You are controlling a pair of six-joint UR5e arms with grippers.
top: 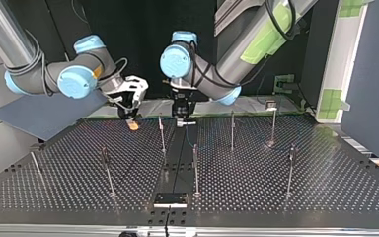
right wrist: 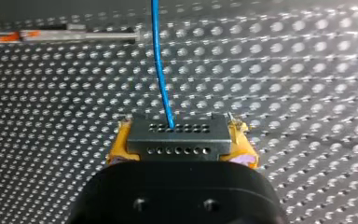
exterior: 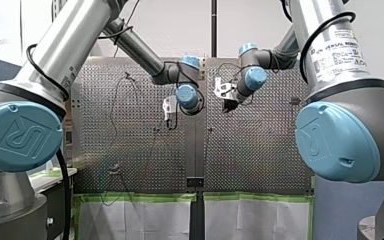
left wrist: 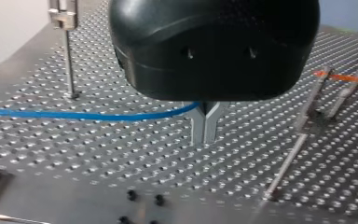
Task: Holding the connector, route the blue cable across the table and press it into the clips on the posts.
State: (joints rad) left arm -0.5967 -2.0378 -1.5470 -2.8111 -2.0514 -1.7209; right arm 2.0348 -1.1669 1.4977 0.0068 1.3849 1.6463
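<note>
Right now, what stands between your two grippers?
In the top view, one thin post stands between my right gripper and my left gripper, slightly nearer the camera; around it, bare perforated table.

Grey connector, blue cable trailing over the table.
The connector, a flat block with two rows of holes, is near the table's far edge in the top view; the blue cable leaves its face; thin posts stand upright.

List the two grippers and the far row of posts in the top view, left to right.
My right gripper → first post → my left gripper → second post → third post.
</note>
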